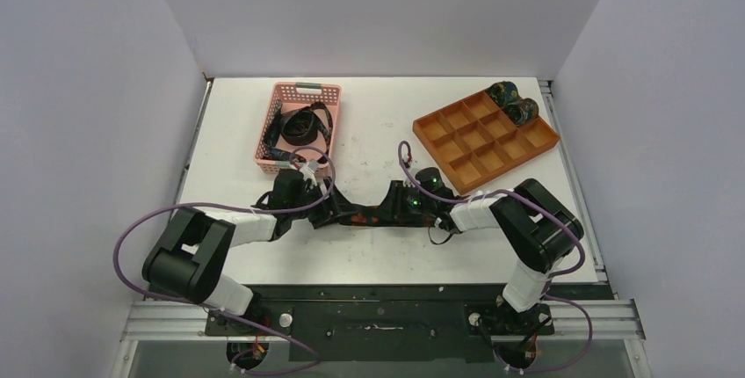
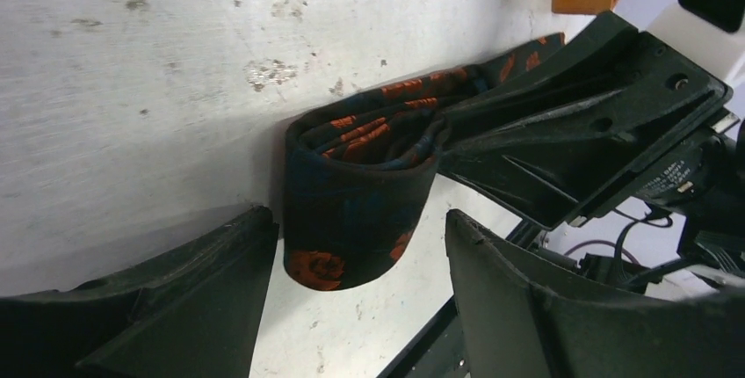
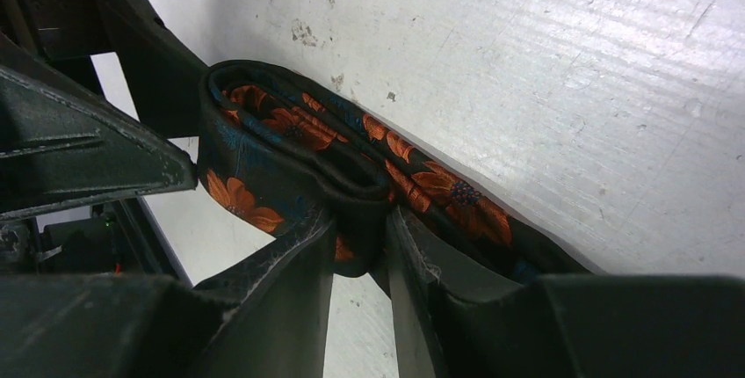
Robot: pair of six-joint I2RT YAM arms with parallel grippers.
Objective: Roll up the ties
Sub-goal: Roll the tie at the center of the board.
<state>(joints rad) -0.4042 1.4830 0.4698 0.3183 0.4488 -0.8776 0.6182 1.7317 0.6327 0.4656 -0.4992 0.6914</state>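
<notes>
From above, a dark tie [image 1: 365, 216] lies on the table [image 1: 378, 123] between the left gripper [image 1: 321, 207] and the right gripper [image 1: 395, 207], nearer than the basket [image 1: 268, 127] and the tray [image 1: 509, 165]. The left wrist view shows the left jaws wide, one either side of the tie's half-rolled end. The right wrist view shows the right jaws narrow, pinching that roll.

Scuffed white table [image 1: 378, 123]. A dark tie [image 1: 365, 216] with orange flowers lies on it between my left fingers [image 2: 176, 299] and right fingers [image 3: 272, 308]. Beyond the left sits a pink basket [image 1: 305, 88]; beyond the right, an orange tray [image 1: 479, 145].
</notes>
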